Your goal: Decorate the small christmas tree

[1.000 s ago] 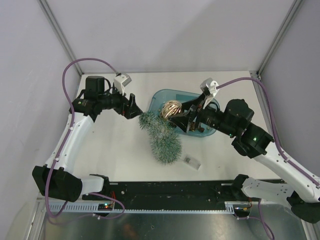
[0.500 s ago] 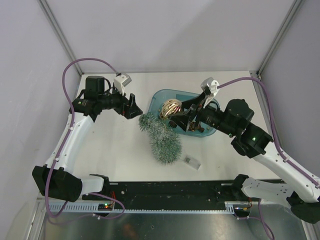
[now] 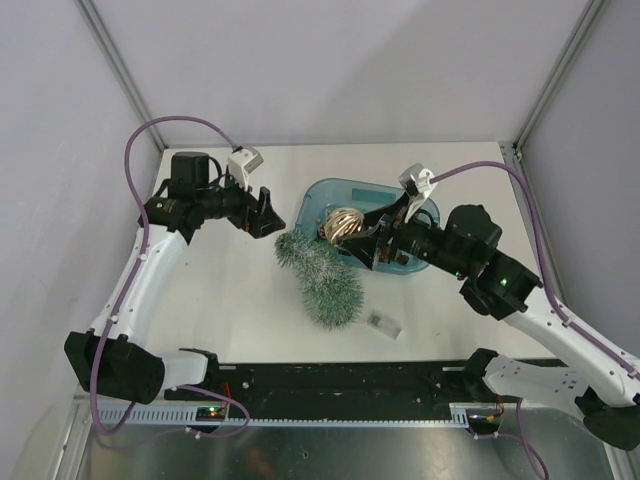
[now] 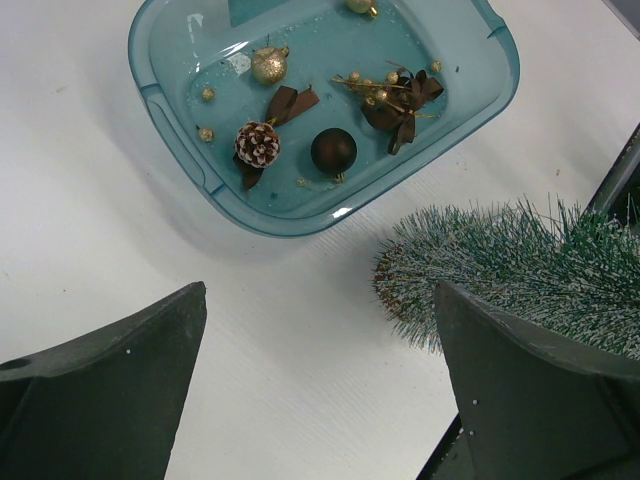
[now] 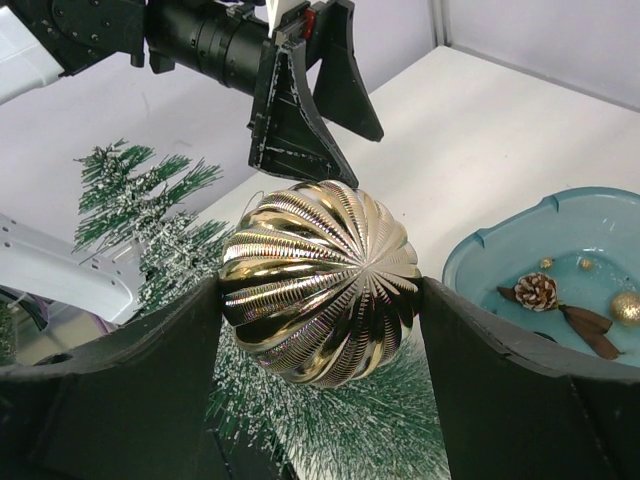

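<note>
Where the small christmas tree (image 3: 320, 275) stands: upright on the white table (image 3: 220, 300), between the two arms, just beside the near-left corner of the teal tub (image 3: 318, 192), narrow end toward the left claw.
Tree, hidden parts: the left wrist view cuts off its wide end behind a finger, and I cannot make out a base in any view.
Right claw (image 5: 320, 300): spread wide and pinching a gold ribbed ball (image 5: 318, 282), one finger pressed to each side.
Ball, position: above the tree's frosted branches, near the tub's rim. Whether it touches the bristles I cannot tell.
Left claw (image 4: 320, 295): spread wide with nothing between its fingers, over the table just beside the tree's narrow end.
Tub, contents: a pinecone (image 4: 257, 144), a dark brown ball (image 4: 333, 150), a small gold ball (image 4: 268, 65), and a brown bow with gold beads (image 4: 395, 95).
Tub, hidden parts: from above, the right arm covers much of its right half. The left wrist view crops its far rim.
Small clear item (image 3: 381, 322): on the table near the tree's wide end, too small to identify.
</note>
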Available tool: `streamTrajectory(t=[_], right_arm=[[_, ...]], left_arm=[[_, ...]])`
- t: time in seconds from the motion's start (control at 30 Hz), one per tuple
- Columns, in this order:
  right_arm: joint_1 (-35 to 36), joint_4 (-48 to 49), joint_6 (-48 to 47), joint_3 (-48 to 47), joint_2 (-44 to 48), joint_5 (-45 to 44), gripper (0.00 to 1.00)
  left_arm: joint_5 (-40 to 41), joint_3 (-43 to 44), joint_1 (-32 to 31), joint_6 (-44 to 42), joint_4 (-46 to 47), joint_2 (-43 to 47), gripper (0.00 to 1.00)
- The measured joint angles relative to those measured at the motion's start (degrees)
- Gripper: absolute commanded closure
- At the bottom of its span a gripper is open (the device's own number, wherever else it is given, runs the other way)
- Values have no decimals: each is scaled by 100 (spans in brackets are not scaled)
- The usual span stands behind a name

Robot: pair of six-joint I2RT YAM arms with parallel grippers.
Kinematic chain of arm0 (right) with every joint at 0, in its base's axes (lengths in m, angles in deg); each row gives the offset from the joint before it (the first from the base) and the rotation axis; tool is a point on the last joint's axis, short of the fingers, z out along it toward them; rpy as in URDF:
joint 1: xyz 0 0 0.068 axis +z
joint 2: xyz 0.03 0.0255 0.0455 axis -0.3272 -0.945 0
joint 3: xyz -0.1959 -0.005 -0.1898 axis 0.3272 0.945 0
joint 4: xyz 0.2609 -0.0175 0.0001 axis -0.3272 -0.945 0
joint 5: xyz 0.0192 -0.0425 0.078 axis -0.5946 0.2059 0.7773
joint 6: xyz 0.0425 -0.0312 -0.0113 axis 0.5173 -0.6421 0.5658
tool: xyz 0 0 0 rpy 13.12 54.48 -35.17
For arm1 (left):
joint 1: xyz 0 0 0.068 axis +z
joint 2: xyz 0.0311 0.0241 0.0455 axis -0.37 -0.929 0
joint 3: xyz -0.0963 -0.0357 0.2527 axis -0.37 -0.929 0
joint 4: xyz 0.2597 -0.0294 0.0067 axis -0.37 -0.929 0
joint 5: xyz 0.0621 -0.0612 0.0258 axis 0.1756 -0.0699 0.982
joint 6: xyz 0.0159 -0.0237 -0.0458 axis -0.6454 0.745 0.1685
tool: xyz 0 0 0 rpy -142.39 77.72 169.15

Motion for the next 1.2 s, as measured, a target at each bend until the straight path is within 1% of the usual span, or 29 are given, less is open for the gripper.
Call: streamTrajectory(t=[0.13,0.27,0.6,0.77,1.2], right_arm=[[0,31,26,2,48,-2,32],[0,46,37,2,76,-2,25],[0,11,48,26,96,-87,11],[0,-59,48,72,155,-153,9],[-28,-131,48,103,306,-221,8]], left_arm=[[-2,0,0,2,0,0,0],[-11,0,0,9,0,0,0],[-13,0,0,11,0,0,0],[-15,0,0,13,0,0,0],[-15,0,0,17,0,0,0]])
